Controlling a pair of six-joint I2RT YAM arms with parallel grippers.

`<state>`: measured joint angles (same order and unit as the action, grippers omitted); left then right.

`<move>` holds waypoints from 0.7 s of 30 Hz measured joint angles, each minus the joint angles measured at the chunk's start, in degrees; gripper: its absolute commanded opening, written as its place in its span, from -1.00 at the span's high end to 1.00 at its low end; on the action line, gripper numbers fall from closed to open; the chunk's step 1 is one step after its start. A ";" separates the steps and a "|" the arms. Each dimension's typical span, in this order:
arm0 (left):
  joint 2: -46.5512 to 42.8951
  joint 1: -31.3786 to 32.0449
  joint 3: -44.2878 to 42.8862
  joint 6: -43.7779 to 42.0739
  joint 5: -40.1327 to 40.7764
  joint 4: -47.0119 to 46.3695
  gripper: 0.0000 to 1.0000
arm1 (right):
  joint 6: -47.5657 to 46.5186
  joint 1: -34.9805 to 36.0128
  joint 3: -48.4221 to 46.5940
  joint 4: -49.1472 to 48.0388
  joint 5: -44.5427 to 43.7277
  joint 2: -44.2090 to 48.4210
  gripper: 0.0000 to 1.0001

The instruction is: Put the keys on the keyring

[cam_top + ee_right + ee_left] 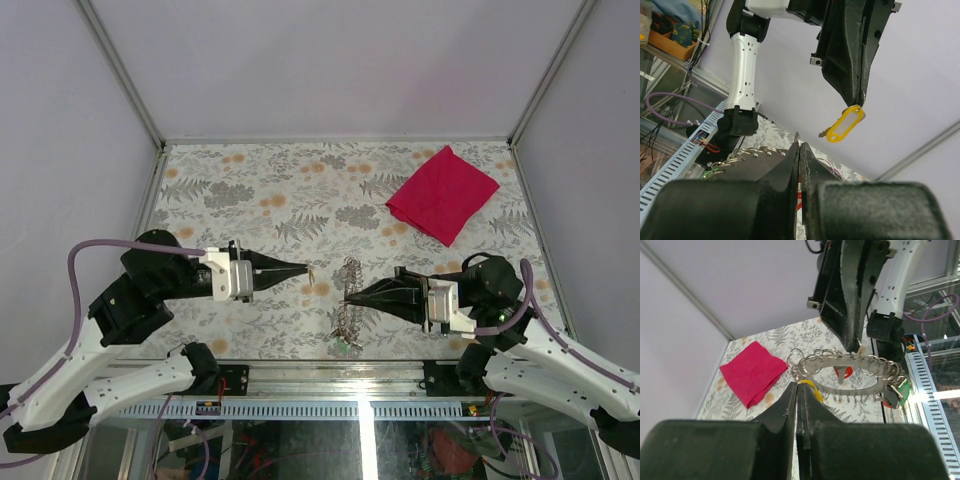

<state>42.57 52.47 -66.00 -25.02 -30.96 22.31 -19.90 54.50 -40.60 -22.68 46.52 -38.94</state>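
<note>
My left gripper (305, 268) is shut on the yellow key (845, 125), pinching the top of its yellow tag so that it hangs in the air; the same key shows at the fingertips in the left wrist view (811, 388). The keyring (850, 365) is a metal band carrying several small wire rings, and it lies between the two arms (346, 322). My right gripper (350, 296) is shut on one of those small rings (799, 141), holding it up. A red key (845, 372) hangs under the band. The yellow key is a short way left of the held ring, not touching it.
A green tag (902, 390) sits at the keyring's near end. A folded red cloth (442, 193) lies at the back right of the floral tabletop (260, 200). Grey walls close in the left, right and back. The table's front rail (330, 375) runs just in front of the keyring.
</note>
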 measured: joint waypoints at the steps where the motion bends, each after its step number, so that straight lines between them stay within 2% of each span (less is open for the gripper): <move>1: 0.11 0.00 -0.28 -0.48 -1.03 0.04 1.00 | -0.31 0.00 0.20 -0.66 0.46 -0.11 0.99; 10: 1.05 0.00 -0.83 -3.17 -6.38 1.31 1.00 | 1.99 0.00 1.95 -7.39 2.51 -3.54 1.00; 16: 1.25 0.00 -0.83 -3.65 -7.45 1.79 1.00 | 10.64 0.00 1.62 -11.56 2.16 -6.58 1.00; 21: 1.25 0.00 -0.83 -4.28 -8.11 1.95 1.00 | 17.49 0.00 -2.91 -9.22 1.07 -8.90 0.99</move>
<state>43.81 52.47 -66.83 -29.30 -39.07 24.25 -2.42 54.50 -43.51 -31.90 47.59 -47.83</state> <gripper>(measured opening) 0.011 0.010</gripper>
